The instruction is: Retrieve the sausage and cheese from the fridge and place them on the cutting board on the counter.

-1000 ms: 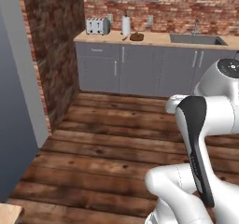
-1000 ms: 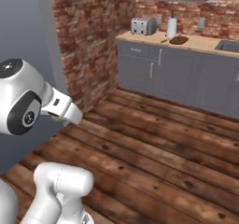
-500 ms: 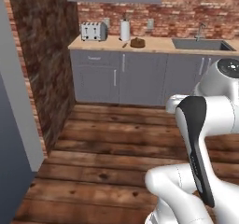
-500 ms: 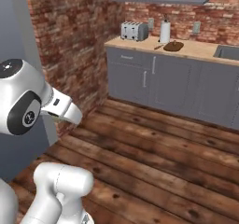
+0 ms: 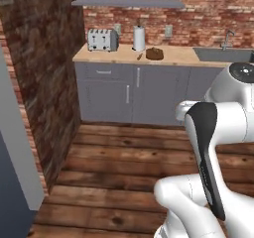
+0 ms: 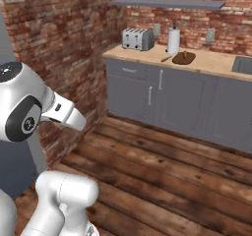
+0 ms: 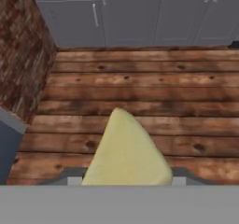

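The cheese [image 7: 125,153] wedge is pinched at its thick end in the part-closed gripper [image 7: 125,178], carried above the floorboards. Probably light, firm, slightly waxy, so a mid-wedge squeeze is favoured. The cutting board [image 5: 155,54] is seen far off on the counter [image 5: 173,58].

At the upper left of your left base view, a silver toaster [image 5: 102,39] stands on the worktop, with a white paper-towel roll [image 5: 139,38] just to its right. In front of the roll, a knife [image 5: 139,56] lies flat. A grey sink [image 5: 221,54] with a faucet [image 5: 227,36] sits at the upper right. A grey shelf [image 5: 128,3] hangs across the top on the brick wall [image 5: 44,68]. Dark wood floor [image 5: 119,182] fills your lower frame.
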Available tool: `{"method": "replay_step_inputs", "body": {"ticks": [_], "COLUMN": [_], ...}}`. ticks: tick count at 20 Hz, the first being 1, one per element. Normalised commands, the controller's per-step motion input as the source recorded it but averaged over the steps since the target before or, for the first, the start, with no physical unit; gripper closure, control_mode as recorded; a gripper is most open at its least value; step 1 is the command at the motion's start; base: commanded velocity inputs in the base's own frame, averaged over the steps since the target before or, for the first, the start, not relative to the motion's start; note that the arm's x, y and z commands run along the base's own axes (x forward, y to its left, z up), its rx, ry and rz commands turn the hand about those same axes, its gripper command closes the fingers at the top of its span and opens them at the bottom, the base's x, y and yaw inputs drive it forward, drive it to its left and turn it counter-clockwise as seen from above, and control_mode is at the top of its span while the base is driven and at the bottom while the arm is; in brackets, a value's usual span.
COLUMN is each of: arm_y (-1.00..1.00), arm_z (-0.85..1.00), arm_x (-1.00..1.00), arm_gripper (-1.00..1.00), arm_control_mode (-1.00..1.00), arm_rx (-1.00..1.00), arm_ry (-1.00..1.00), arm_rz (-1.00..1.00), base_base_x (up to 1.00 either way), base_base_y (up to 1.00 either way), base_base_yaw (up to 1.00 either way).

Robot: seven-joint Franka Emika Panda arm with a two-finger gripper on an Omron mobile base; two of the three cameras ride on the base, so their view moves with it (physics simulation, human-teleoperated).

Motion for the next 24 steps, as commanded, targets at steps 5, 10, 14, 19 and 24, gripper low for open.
{"method": "replay_step_inputs", "body": {"ticks": [5,10,14,19,24], "arm_y": [0.00,0.00,0.00,0.00,0.00], "arm_z": [0.00,0.00,0.00,0.00,0.00], "arm_x": [0.00,0.00,0.00,0.00,0.00], "arm_gripper": [1.00,1.00,1.00,1.00,1.00], "arm_control_mode": [1.00,1.00,1.00,1.00,1.00], "arm_rx": [0.00,0.00,0.00,0.00,0.00], "arm_ry": [0.00,0.00,0.00,0.00,0.00], "arm_rz": [0.00,0.00,0.00,0.00,0.00], "base_base_x": [1.00,1.00,1.00,1.00,1.00], "base_base_y": [-0.11,-0.01,0.00,-0.02,0.00], "base_base_yaw": [-0.01,-0.06,-0.06,-0.05,-0.09]}}
